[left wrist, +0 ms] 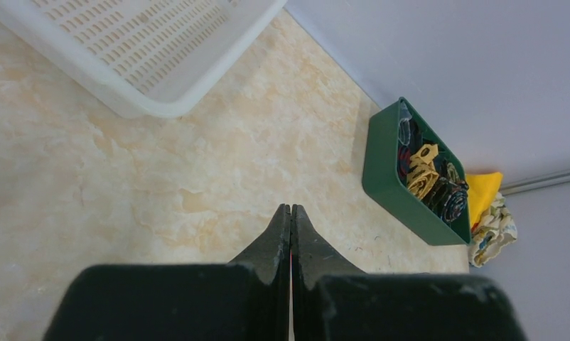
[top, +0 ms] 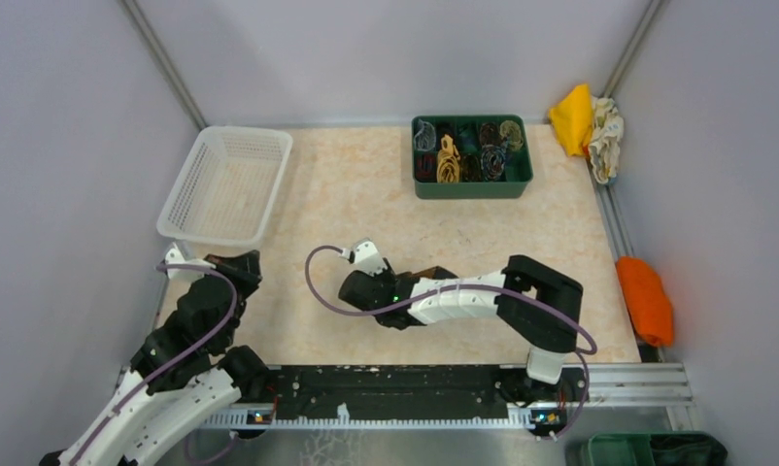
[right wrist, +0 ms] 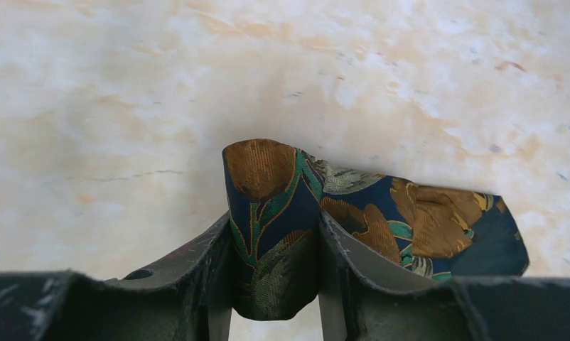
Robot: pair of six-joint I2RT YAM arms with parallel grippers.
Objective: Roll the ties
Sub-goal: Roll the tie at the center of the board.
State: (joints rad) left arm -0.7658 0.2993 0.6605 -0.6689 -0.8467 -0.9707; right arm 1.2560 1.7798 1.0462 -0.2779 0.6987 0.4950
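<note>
A dark blue tie (right wrist: 268, 177) with brown-gold and green blotches lies folded on the marble tabletop, seen in the right wrist view. My right gripper (right wrist: 274, 217) is shut on its folded end, and both fingers press the fabric; the rest trails to the right (right wrist: 438, 227). From above, the right gripper (top: 366, 286) covers the tie near the table's middle front. My left gripper (top: 240, 264) is shut and empty, fingertips (left wrist: 291, 209) pressed together above bare tabletop. Several rolled ties (top: 468, 150) sit in a green bin (top: 471, 187) at the back.
A white slotted basket (top: 225, 184) stands at the back left, close to the left gripper. Yellow (top: 572, 116) and patterned (top: 607, 136) cloths lie at the back right corner, and an orange cloth (top: 645, 299) along the right edge. Purple cables loop over both arms.
</note>
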